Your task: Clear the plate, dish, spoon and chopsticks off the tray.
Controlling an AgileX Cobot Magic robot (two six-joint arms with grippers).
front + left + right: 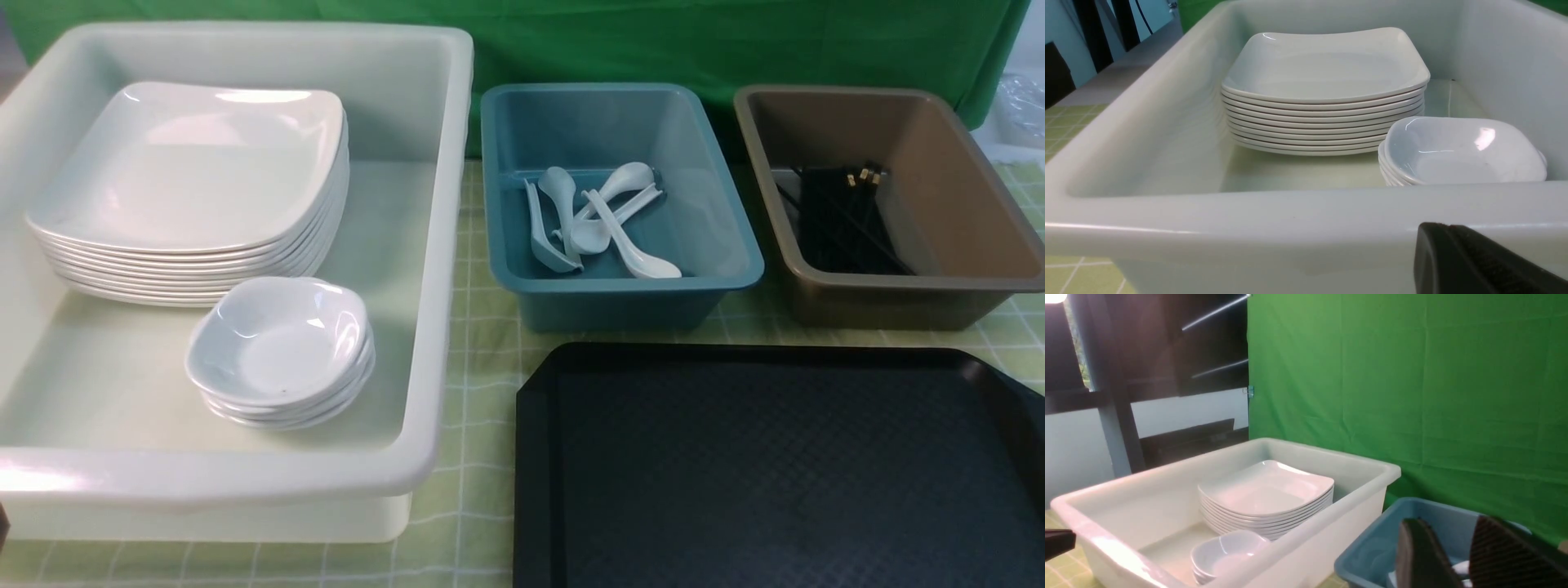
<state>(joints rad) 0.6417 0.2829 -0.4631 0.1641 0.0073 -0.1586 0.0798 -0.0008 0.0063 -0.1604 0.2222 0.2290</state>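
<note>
While my right claw (1447, 555) hovers with its fingers parted and nothing between them, I see the teal bin (1372, 547) ahead of it, spoons (596, 220) inside. My left claw (1474, 261), pressed together, sits just outside the white bin's (1208, 212) near rim; beyond that rim are stacked plates (1323, 69) and dishes (1461, 151). Chopsticks (841, 216) lie in the brown bin (971, 180). The black tray (775, 474) lies flat.

Left gripper (1478, 261) closed; right gripper (1457, 555) jaws slightly parted, empty

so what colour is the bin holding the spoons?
Teal bin, clearest in the front view.
</note>
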